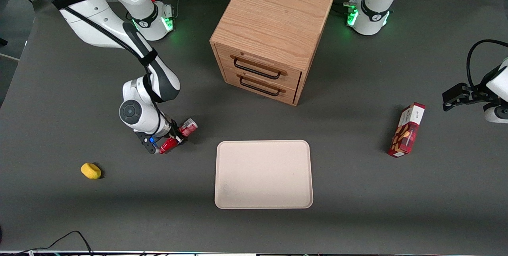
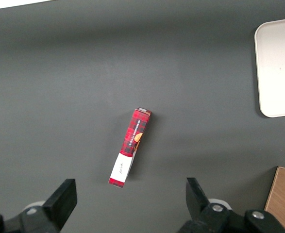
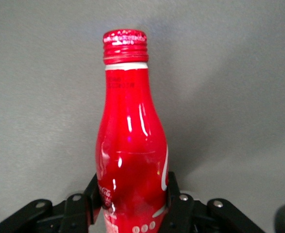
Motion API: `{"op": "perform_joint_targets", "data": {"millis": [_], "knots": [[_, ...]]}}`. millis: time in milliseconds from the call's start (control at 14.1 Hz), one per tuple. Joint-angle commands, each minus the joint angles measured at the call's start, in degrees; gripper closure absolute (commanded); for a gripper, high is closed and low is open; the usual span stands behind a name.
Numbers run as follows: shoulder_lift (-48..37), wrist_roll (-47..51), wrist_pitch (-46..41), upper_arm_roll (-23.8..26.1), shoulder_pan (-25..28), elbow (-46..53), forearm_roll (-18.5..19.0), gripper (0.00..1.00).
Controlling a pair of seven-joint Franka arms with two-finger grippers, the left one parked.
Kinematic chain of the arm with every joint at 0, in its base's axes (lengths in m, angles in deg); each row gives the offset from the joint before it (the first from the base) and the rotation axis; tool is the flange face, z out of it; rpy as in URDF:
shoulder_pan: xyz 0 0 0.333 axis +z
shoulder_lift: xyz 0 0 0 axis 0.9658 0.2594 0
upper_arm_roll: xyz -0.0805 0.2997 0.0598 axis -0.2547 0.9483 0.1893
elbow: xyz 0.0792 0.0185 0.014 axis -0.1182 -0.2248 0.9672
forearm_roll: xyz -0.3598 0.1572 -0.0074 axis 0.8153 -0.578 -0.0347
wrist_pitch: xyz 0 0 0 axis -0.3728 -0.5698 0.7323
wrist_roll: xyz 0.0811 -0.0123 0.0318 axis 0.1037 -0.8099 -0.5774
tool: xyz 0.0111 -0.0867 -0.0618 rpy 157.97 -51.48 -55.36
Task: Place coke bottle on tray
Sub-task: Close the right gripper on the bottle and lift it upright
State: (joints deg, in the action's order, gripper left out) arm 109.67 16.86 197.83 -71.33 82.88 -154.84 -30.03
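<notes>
Dark grey counter (image 1: 59, 216), matte, under even light. Wooden two-drawer cabinet (image 1: 270, 33) standing farther from the front camera than the cream tray (image 1: 263, 174), which lies flat and bare. Gripper (image 1: 174, 137) low beside the tray, toward the working arm's end, fingers (image 3: 178, 204) pinching the coke bottle (image 3: 130, 145) at its lower body. Coke bottle lying tilted in that grasp, cap end nearer the front camera, not over the tray. Yellow object (image 1: 91, 171) farther toward the working arm's end. Red-and-white snack box (image 1: 406, 129) toward the parked arm's end, well apart from the tray.
</notes>
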Motion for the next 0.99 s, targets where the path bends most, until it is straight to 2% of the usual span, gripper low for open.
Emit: {"op": "perform_joint_targets", "data": {"millis": [0, 283, 425, 637, 850, 920], "knots": [[-1.85, -0.19, -7.55, 0.31, 0.69, 6.72, 1.80, 0.91], [0.87, -0.89, -23.73, 1.02, 2.97, 26.40, 3.48, 0.91], [2.98, -5.61, -29.54, 1.02, 4.64, 35.46, 6.81, 0.91], [5.26, -16.94, -31.85, 1.02, 6.93, 44.00, 9.28, 0.91], [12.36, -37.12, -31.85, 0.67, 10.44, 52.17, 8.59, 0.90], [15.00, -41.81, -31.76, 0.75, 10.62, 54.38, 6.84, 0.90]]}}
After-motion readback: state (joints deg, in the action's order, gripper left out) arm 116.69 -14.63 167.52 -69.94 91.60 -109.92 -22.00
